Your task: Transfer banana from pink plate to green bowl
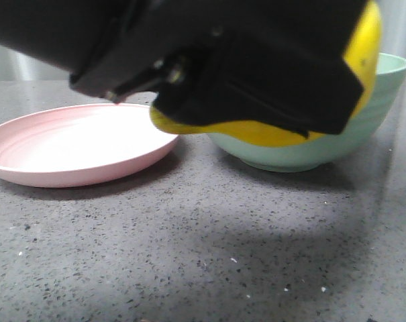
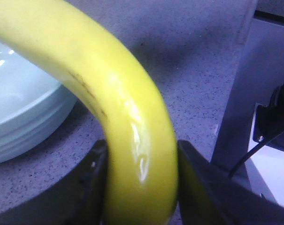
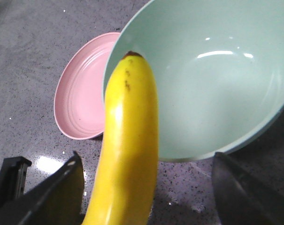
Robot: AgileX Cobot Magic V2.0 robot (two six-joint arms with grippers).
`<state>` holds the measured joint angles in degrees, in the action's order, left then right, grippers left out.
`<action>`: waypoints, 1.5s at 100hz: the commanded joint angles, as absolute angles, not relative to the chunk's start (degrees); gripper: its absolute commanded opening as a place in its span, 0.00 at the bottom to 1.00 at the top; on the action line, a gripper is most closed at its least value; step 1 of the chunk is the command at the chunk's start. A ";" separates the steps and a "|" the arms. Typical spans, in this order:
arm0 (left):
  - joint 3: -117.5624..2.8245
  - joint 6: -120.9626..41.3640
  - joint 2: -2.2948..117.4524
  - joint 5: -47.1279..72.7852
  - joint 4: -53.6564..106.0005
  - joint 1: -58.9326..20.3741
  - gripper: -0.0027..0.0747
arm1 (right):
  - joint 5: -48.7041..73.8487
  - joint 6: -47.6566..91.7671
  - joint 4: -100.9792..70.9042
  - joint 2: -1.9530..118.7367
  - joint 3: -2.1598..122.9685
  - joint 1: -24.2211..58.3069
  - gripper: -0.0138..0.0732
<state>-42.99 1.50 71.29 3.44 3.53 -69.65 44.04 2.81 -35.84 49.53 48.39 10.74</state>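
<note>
Glossy yellow, smooth as plastic, the curved banana sits clamped between the left fingers, which press its flanks from both sides. Its long axis arcs away from those fingers toward the pale mint bowl, its dark tip over the rim, clear of the speckled grey worktop. Beyond lies the matte pink plate, faintly ringed. Right fingers stand wide apart, holding nothing.
</note>
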 commanded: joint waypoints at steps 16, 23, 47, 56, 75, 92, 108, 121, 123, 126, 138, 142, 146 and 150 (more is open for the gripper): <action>-45.21 1.89 70.27 -2.22 3.65 -70.30 0.01 | 39.22 10.17 -45.68 55.58 50.37 10.83 0.71; -45.21 1.89 70.27 -2.22 3.65 -70.30 0.01 | 38.11 12.11 -47.36 57.11 50.37 10.83 0.71; -45.21 1.89 70.27 -2.22 3.65 -70.30 0.01 | 38.33 15.00 -49.45 60.59 51.60 11.28 0.71; -45.21 1.89 70.27 -2.22 3.65 -70.30 0.01 | 38.09 16.24 -50.06 60.72 52.11 11.94 0.69; -45.21 1.89 70.27 -2.22 3.65 -70.30 0.01 | 37.83 16.24 -50.09 60.98 52.11 11.97 0.45; -45.21 1.89 70.27 -2.22 3.65 -70.30 0.20 | 37.83 16.24 -50.09 60.98 52.11 11.97 0.25; -45.21 1.89 70.00 -2.22 3.92 -70.18 0.53 | 38.04 16.24 -50.09 60.98 52.11 11.97 0.21; -45.21 1.89 66.53 -2.22 0.79 -67.70 0.56 | 38.14 16.24 -50.29 60.85 52.22 11.97 0.20; -45.21 1.89 65.62 -2.22 0.78 -67.15 0.56 | 38.14 16.24 -50.22 60.85 52.19 11.97 0.20; -45.21 1.89 64.29 -2.22 0.78 -65.62 0.56 | 38.14 16.24 -50.22 60.74 52.46 11.97 0.20; -45.21 1.89 57.06 -2.22 1.07 -60.59 0.56 | 38.12 16.24 -50.05 60.74 54.63 11.83 0.20; -45.21 1.89 54.37 -2.22 1.07 -59.15 0.56 | 37.76 16.24 -49.63 60.74 55.89 11.83 0.20; -45.21 1.89 52.11 -2.22 1.07 -58.07 0.56 | 36.96 16.24 -49.40 60.74 56.79 11.75 0.20; -45.21 1.89 49.70 -2.22 1.07 -56.97 0.56 | 35.56 16.24 -48.83 60.74 57.77 11.75 0.20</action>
<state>-43.09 1.50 55.19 2.36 1.18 -59.07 40.03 15.72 -47.69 61.74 54.02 12.04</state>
